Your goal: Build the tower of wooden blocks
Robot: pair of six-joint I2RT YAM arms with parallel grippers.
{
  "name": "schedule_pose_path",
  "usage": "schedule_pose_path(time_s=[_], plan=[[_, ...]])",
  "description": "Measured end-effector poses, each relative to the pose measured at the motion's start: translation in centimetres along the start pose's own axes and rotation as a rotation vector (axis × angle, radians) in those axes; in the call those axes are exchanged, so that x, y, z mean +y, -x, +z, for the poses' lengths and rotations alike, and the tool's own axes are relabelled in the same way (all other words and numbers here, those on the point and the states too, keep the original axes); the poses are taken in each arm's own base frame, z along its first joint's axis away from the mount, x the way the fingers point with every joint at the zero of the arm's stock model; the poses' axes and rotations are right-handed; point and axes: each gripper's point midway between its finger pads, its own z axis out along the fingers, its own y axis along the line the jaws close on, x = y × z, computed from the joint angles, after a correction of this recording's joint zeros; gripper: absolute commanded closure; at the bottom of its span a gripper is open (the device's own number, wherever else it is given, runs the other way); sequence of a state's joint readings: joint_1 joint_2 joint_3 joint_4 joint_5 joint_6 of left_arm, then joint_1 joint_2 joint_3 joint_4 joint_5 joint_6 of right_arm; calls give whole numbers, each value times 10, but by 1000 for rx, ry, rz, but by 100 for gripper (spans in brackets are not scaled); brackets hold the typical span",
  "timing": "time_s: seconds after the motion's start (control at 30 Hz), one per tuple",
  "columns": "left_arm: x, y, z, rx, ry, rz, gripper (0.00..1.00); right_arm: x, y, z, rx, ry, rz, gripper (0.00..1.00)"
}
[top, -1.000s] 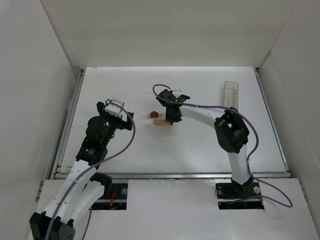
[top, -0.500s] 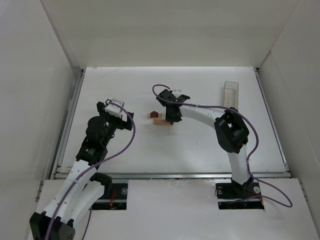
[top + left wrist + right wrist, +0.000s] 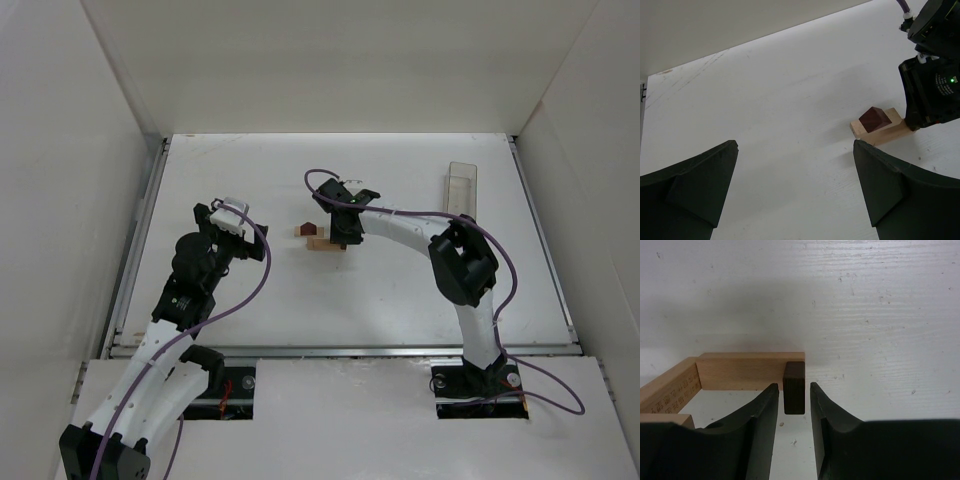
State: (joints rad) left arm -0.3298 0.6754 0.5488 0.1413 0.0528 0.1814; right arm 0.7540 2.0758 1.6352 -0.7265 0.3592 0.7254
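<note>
My right pincer (image 3: 794, 386) is slightly spread around a small dark block (image 3: 794, 396), with a thin gap on either side, so it pinches nothing. That block stands at the end of a tan bar (image 3: 747, 371) of the wood block tower (image 3: 320, 238), mid-worktop (image 3: 400, 300). My left pincer (image 3: 795, 145) is spread wide and empty, well apart from the tower, facing the roof-shaped piece (image 3: 874, 120).

The blocks (image 3: 318, 238) stand mid-table (image 3: 400, 300). Their right side is taken: the right gripper (image 3: 341, 238) sits low against it, its arm (image 3: 400, 228) running off to the right. Its fingers (image 3: 760, 415) flank a small dark block (image 3: 794, 387), with a thin gap on either side. Left of the blocks, bare surface runs to the wide-open left gripper (image 3: 238, 235). Beyond the blocks the surface is bare too. A clear box (image 3: 461, 185) lies well off to their far right.
</note>
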Motion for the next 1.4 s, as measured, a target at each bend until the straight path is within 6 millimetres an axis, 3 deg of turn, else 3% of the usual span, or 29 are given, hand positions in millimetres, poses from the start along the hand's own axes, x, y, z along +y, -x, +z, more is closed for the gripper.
schedule_pose_path(time_s=[0.5, 0.73, 0.87, 1.0, 1.1, 1.13, 1.2, 1.3, 1.37, 1.4], plan=[[-1, 0, 0, -1, -8, 0, 0, 0, 1, 0, -4, 3, -18, 57], [-2, 0, 0, -1, -14, 0, 0, -8, 14, -3, -30, -4, 5, 57], [-3, 0, 0, -1, -16, 0, 0, -14, 41, -20, -89, 20, 41, 57], [-3, 0, 0, -1, -18, 0, 0, -17, 80, -45, -179, 72, 97, 55], [-3, 0, 0, -2, -18, 0, 0, -21, 111, -64, -253, 113, 143, 50], [-3, 0, 0, -1, -18, 0, 0, -23, 121, -72, -277, 128, 160, 43], [-3, 0, 0, -1, -18, 0, 0, -34, 141, -88, -324, 145, 202, 34], [-3, 0, 0, -1, -18, 0, 0, -69, 172, -113, -409, 136, 295, 17], [-3, 0, 0, 0, -17, -1, 0, -115, 195, -134, -488, 81, 397, 0], [-3, 0, 0, 0, -17, -3, 0, -147, 204, -145, -534, 32, 470, 0]])
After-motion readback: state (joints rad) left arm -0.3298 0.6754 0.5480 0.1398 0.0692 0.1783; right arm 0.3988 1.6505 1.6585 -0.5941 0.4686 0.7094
